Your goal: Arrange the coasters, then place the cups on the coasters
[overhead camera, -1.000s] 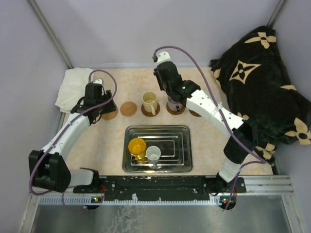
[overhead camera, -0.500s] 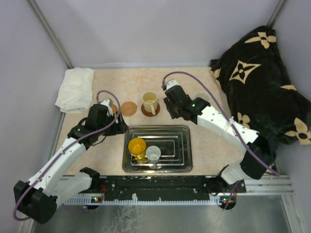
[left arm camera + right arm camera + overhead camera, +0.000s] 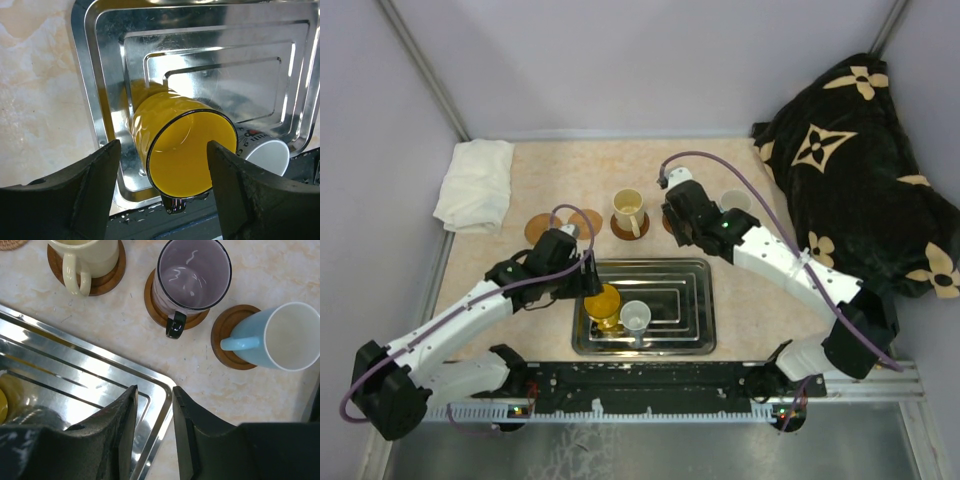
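Note:
A yellow cup [image 3: 190,150] stands in the steel tray [image 3: 82,75], with a small grey-white cup [image 3: 265,152] beside it. My left gripper [image 3: 164,146] is open, a finger on each side of the yellow cup's rim. In the top view two empty coasters [image 3: 542,228] [image 3: 585,222] lie left of the cream cup [image 3: 628,210]. The cream cup [image 3: 85,255], the purplish cup [image 3: 192,275] and the light blue cup [image 3: 285,335] each sit on a coaster [image 3: 225,340]. My right gripper [image 3: 153,392] is open and empty over the tray's far right corner [image 3: 165,390].
A folded white cloth [image 3: 475,185] lies at the back left of the table. A black fabric with beige flower prints [image 3: 850,190] is heaped along the right side. Walls close in the back and both sides.
My left arm swung from the far-left coaster to the tray and opened around the yellow cup. My right gripper, already clear of the purplish cup, drew back toward the tray.

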